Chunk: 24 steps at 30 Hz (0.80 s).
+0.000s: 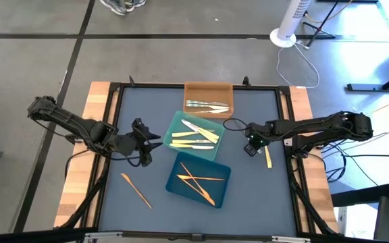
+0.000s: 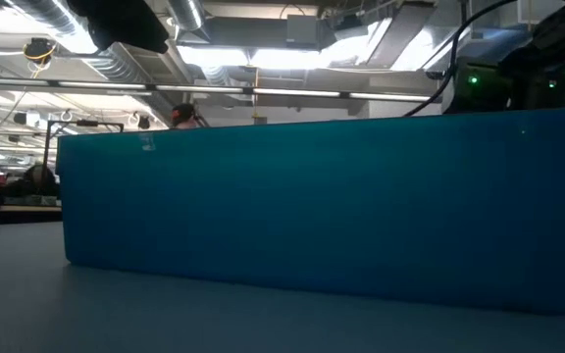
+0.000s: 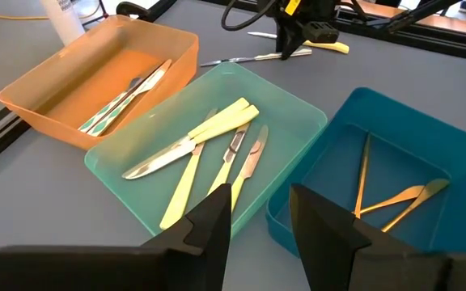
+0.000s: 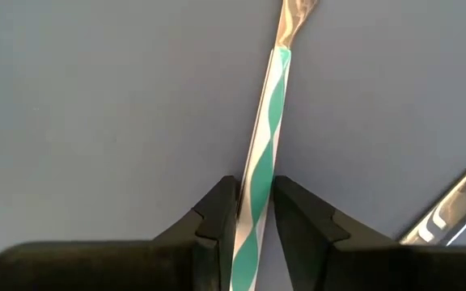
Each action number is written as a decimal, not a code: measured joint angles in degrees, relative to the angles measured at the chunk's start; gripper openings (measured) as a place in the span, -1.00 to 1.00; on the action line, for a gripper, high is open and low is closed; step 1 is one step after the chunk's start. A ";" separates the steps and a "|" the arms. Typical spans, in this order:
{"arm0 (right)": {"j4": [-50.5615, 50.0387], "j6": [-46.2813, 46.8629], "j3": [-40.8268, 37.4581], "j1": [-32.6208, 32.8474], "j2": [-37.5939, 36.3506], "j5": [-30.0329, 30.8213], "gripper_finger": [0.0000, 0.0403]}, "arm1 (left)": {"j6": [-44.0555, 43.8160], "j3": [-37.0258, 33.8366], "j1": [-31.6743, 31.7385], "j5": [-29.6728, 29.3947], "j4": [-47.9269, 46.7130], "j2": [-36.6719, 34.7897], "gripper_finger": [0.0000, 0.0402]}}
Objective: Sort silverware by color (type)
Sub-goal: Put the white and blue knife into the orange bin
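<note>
Mostly sorted: three trays filled. Outstanding: orange utensil (image 1: 136, 190) at seven o'clock, yellow one (image 1: 268, 158) at three. My right gripper (image 4: 255, 212) straddles a green-striped utensil (image 4: 265, 137); my left gripper (image 3: 259, 212) hangs released.

Matt grey table mat (image 1: 140, 108); translucent plastic trays (image 3: 290, 121); glossy striped utensil handle (image 4: 264, 153); raw wood table edges (image 1: 80, 182).

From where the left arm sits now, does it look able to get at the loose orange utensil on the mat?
Probably yes. The orange utensil lies alone on the mat on the left arm's side, apart from the blue tray, with nothing over it. The left end effector looks open and empty.
</note>
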 joint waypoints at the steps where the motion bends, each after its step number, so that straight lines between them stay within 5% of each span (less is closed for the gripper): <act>1: 0.02 -0.01 0.00 0.00 0.00 0.24 -0.58 | 0.00 0.00 0.00 0.00 0.00 0.00 -0.40; 11: 0.07 -0.02 -0.03 -0.02 0.04 -0.17 -0.60 | 0.02 0.00 0.00 -0.11 0.00 0.00 -0.40; 24: -0.05 0.00 -0.05 -0.07 0.04 -0.06 -0.96 | 0.46 0.00 0.00 -0.17 -0.02 0.00 -0.40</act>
